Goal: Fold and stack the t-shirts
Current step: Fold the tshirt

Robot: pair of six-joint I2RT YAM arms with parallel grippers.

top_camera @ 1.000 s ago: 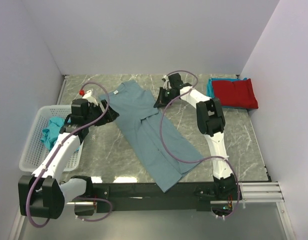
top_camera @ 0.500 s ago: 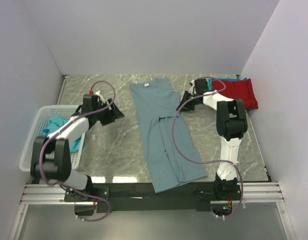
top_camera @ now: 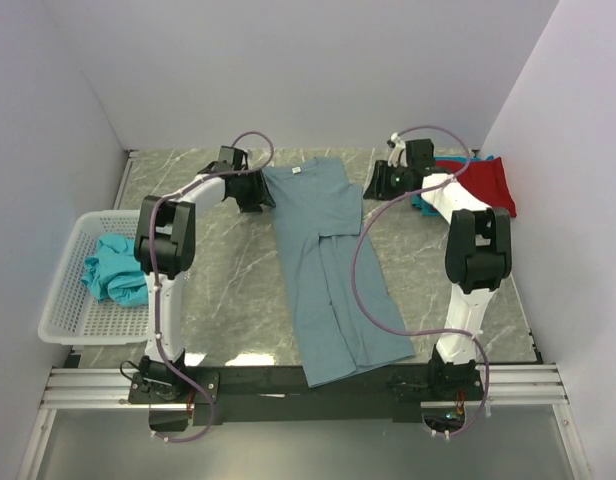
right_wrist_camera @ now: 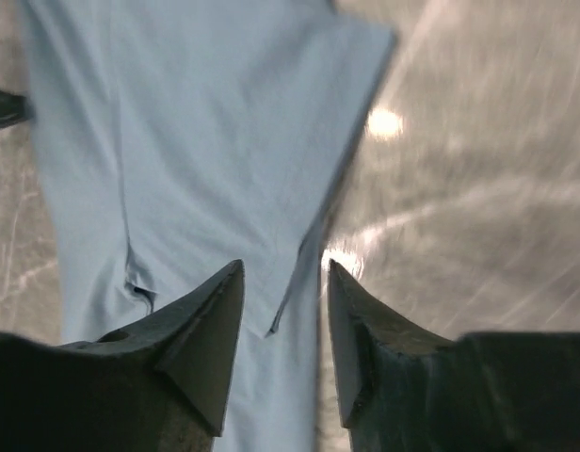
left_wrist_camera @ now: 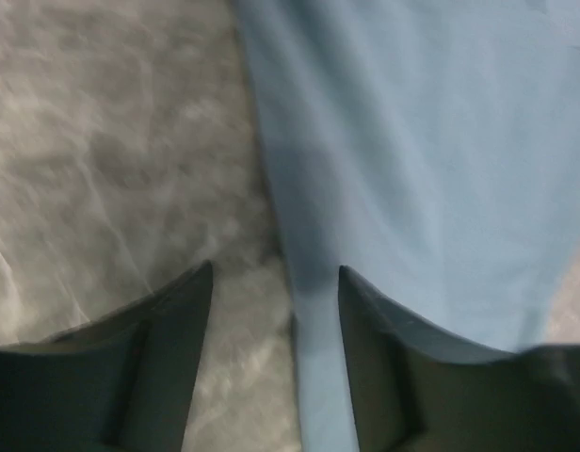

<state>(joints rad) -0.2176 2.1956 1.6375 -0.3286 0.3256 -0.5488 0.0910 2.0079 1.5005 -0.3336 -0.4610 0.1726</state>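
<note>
1. Two parted grippers flank the far end of the large dusty slate blue-grey fabric t-shirt (top_camera: pixel 323 260). It lies lengthwise down the middle of the grey marbled table (top_camera: pixel 228 290) as a narrow strip, collar away from the arm bases.
2. The left gripper (left_wrist_camera: pixel 276 311) has its fingers spread astride the shirt's left edge near the collar and pinches nothing.
3. The right gripper (right_wrist_camera: pixel 282 311) is likewise spread over the shirt's right edge, with no cloth caught.
4. The step in hand looks like the crosswise fold, since the sides appear turned in.
5. Next, both grippers likely need to close on the far corners, catching every layer, then carry them evenly toward the near hem.
6. A folded red fabric tee (top_camera: pixel 483 185) sits at the far right. A crumpled teal tee (top_camera: pixel 113 270) lies in the white plastic basket (top_camera: pixel 63 300).
</note>
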